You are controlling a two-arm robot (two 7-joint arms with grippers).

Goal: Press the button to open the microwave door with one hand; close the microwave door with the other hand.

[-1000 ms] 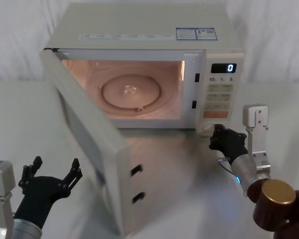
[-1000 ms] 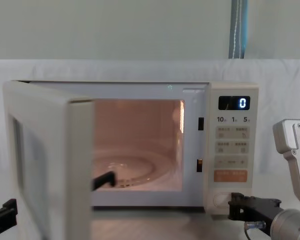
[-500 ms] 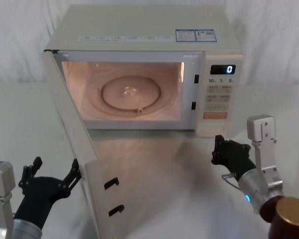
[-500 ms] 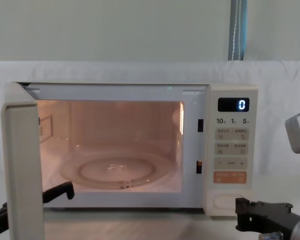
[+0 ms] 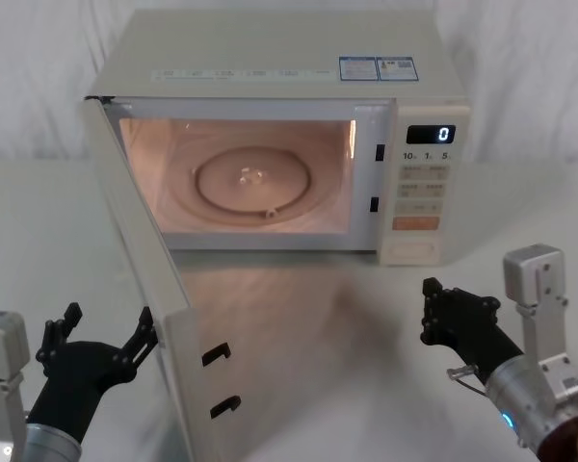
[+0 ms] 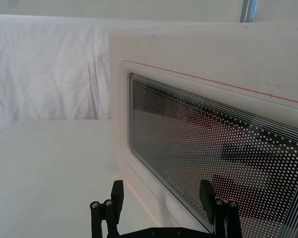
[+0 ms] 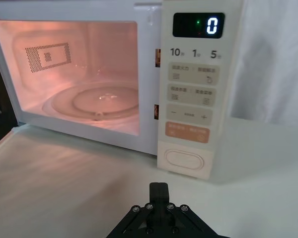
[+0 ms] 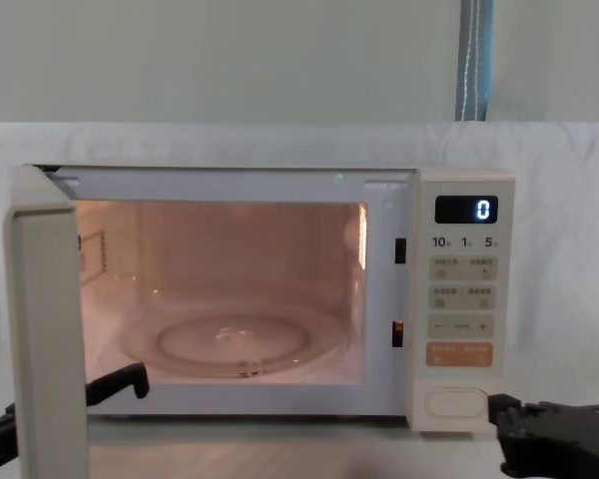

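Microwave door (image 5: 140, 279) hangs wide open; left hand (image 5: 98, 339) spread wide at its 9 o'clock, right hand (image 5: 453, 310) pinched narrow off the button (image 5: 411, 250).

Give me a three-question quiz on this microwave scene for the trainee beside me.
1. True or false: the microwave door stands swung open, and the light inside is on.
2. What does the display read?
3. Which gripper is nearer the outer face of the door? A) left gripper B) right gripper

Key
1. True. The glass turntable shows in the lit cavity.
2. It reads 0.
3. A. The left gripper is open beside the door's window side; the right gripper, fingers together, is in front of the control panel, apart from the button.
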